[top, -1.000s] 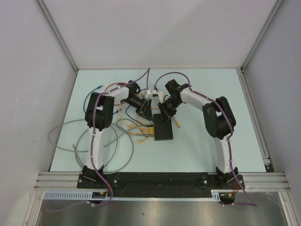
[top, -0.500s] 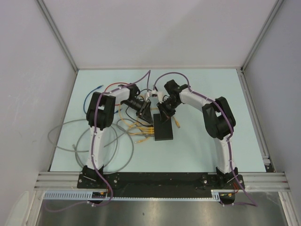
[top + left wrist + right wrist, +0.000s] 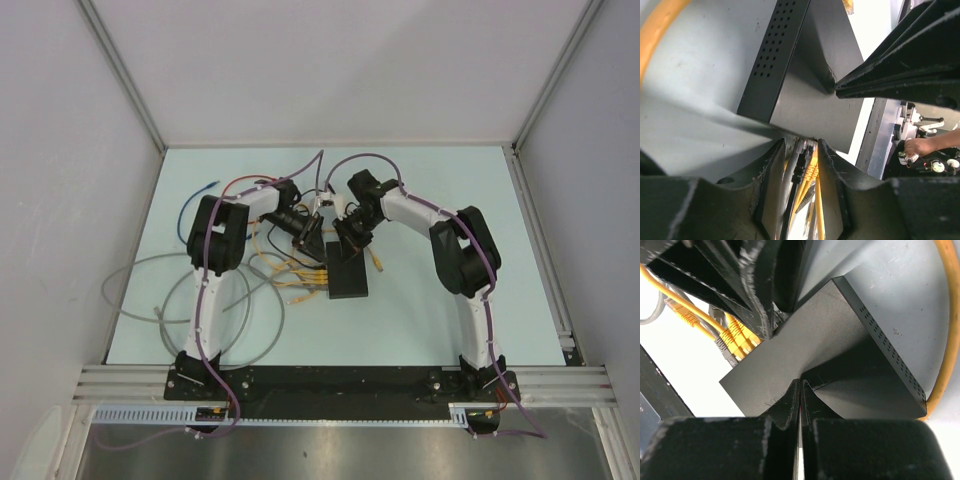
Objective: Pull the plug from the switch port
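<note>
Everything's laid out on the table point(image 3: 450, 220), and the switch point(image 3: 348, 278) is lying flat about mid-table with its sockets along the left edge.

It's pinned from above by the right gripper point(image 3: 800, 386). The fingers are pressed together and the tip is planted on the bare top. That's only one contact point, so if it's let slip the box will probably get dragged or spun to the left the moment anything is pulled.

The left gripper point(image 3: 800, 150) is parked at the socket edge, with its fingers point(image 3: 771, 182) apart on either side of a tight bunch of yellow plugs point(image 3: 810, 167). Whether anything is actually being squeezed can't be told.

Several plugs are crammed into that one gap, so the wrong one, or two at once, could easily get grabbed. If the pull is made at an angle instead of straight out, a jam should be expected.
</note>
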